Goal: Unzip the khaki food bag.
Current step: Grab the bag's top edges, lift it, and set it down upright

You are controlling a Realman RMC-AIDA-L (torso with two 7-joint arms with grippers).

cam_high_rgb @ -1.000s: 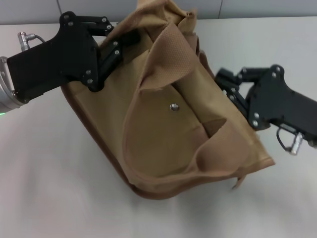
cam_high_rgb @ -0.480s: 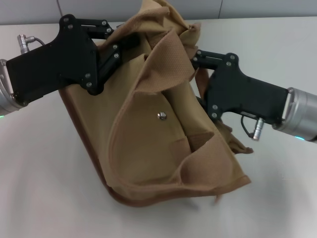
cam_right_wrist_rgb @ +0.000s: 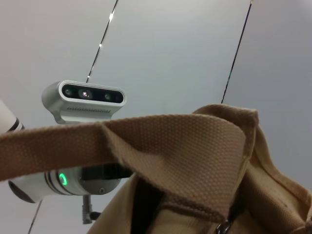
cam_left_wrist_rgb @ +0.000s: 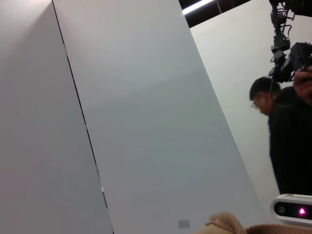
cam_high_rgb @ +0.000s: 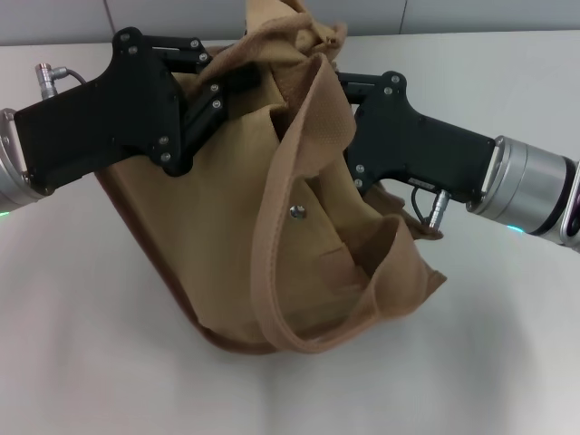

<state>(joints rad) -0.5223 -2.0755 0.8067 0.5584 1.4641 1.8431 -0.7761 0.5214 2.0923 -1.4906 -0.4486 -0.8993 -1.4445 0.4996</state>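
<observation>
The khaki food bag stands tilted on the white table, its top bunched up. A webbing handle droops in a loop over the front pocket and its metal snap. My left gripper is shut on the bag's top edge at the upper left. My right gripper is at the bag's top from the right, its tip hidden behind the handle. The right wrist view shows the handle close up and a small metal piece below it. The zipper pull is not plainly seen.
The white table lies around the bag, with a grey wall behind. The left wrist view shows wall panels, a person at a distance, and a bit of bag fabric. My left arm's wrist camera shows in the right wrist view.
My right gripper has moved left from beside the bag's right side to its top. The bag has shifted left and crumpled, and a handle has dropped over its front. My left gripper holds still.
</observation>
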